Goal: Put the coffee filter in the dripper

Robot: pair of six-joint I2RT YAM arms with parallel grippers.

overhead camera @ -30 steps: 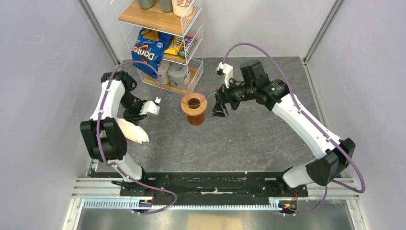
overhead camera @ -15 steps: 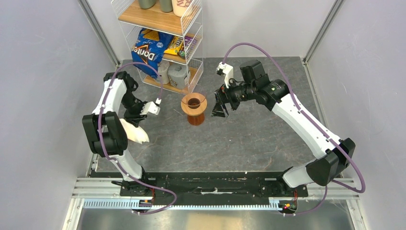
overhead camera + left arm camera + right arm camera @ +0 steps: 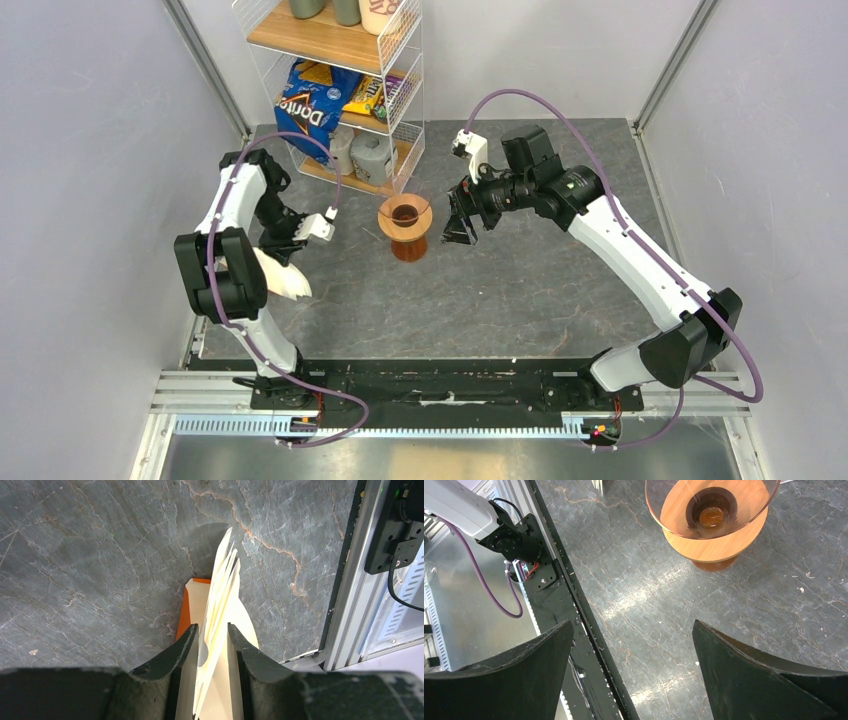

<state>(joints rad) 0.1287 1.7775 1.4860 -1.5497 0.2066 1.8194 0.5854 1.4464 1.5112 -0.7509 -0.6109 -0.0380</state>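
At the left edge of the table, the coffee filter stands edge-up between the narrowed fingers of the left gripper, right over the pile of filters. At centre, the dripper is seen upright, well apart from it. Just to its right, the right gripper is held spread wide.

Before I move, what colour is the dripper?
The dripper is orange-brown with a dark centre; clearest in the right wrist view.
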